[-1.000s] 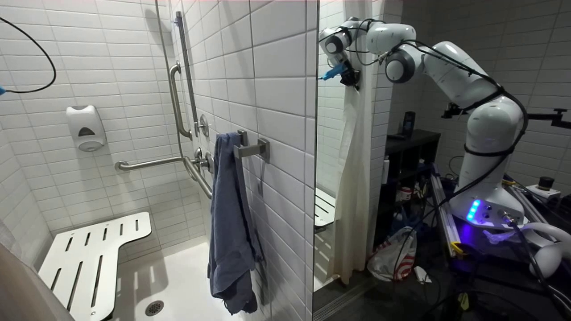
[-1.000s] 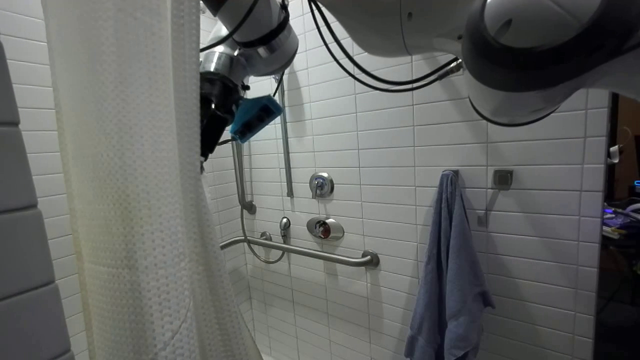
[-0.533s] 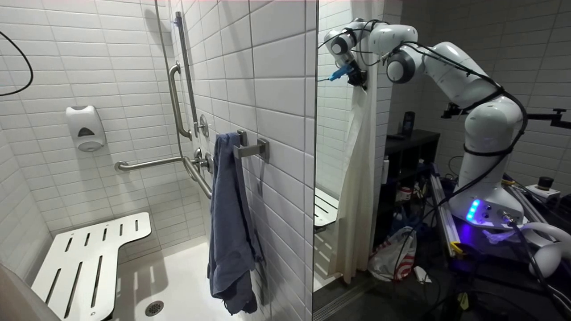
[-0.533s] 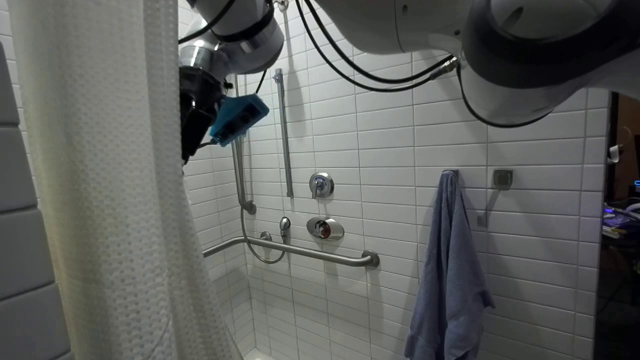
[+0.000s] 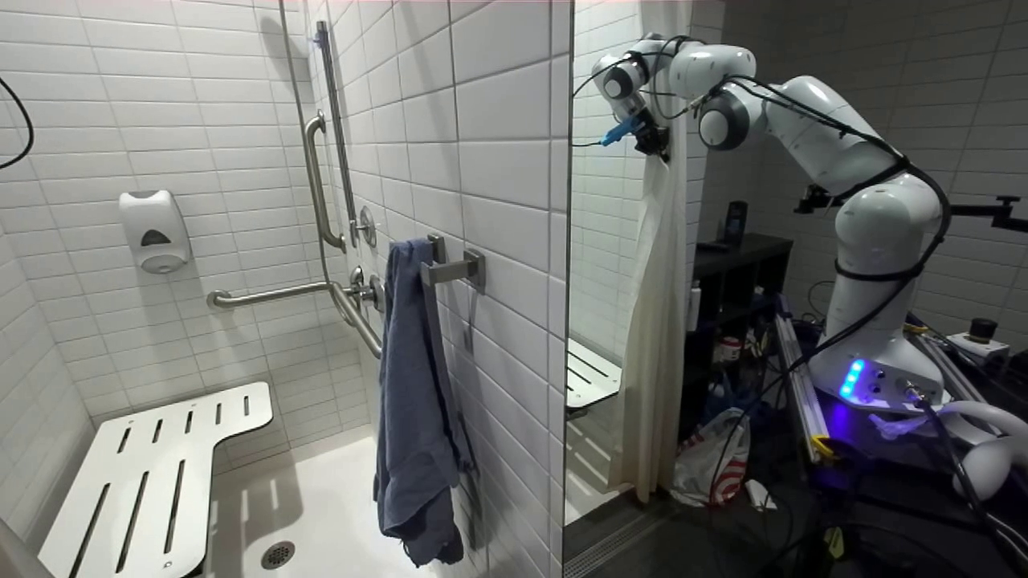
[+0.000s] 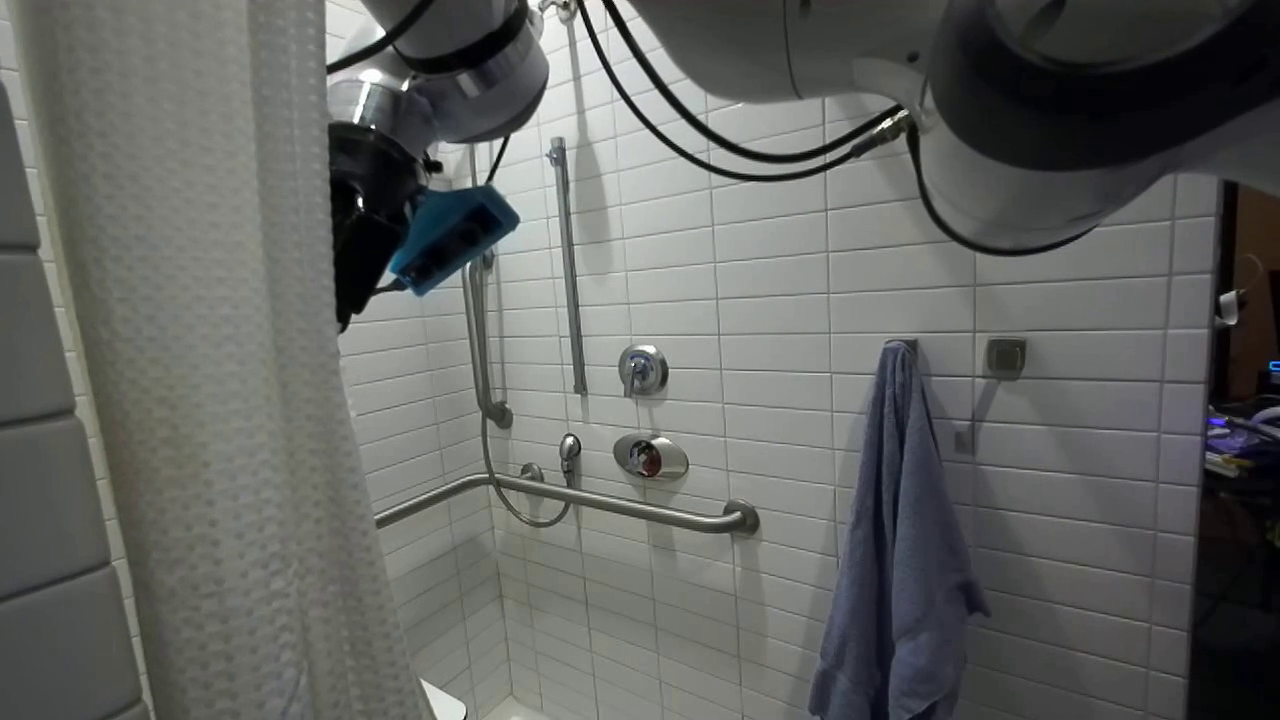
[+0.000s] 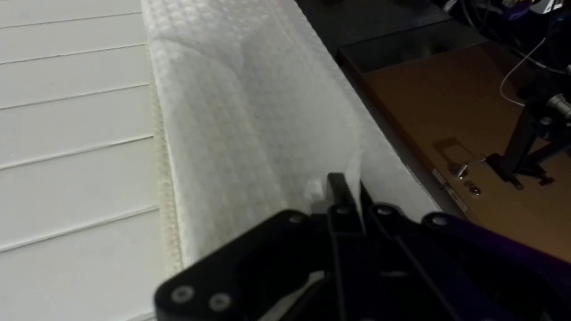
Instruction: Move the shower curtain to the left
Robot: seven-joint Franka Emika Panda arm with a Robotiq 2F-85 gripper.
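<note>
The shower curtain is a tall cream textured sheet at the left of an exterior view. It also hangs in folds in an exterior view. My gripper is high up at the curtain's edge there. In an exterior view my gripper is partly hidden behind the curtain. In the wrist view the black fingers are closed together with a thin fold of the curtain pinched between them. The curtain spreads out beyond the fingertips.
A blue-grey towel hangs on a wall hook. A grab bar and shower controls are on the tiled wall. A slotted white bench stands in the shower. A dark shelf and plastic bag are near the curtain.
Gripper and curtain have moved together, leftward in an exterior view and rightward in an exterior view. More of the tiled wall, grab bar and bench shows. The towel has not moved.
</note>
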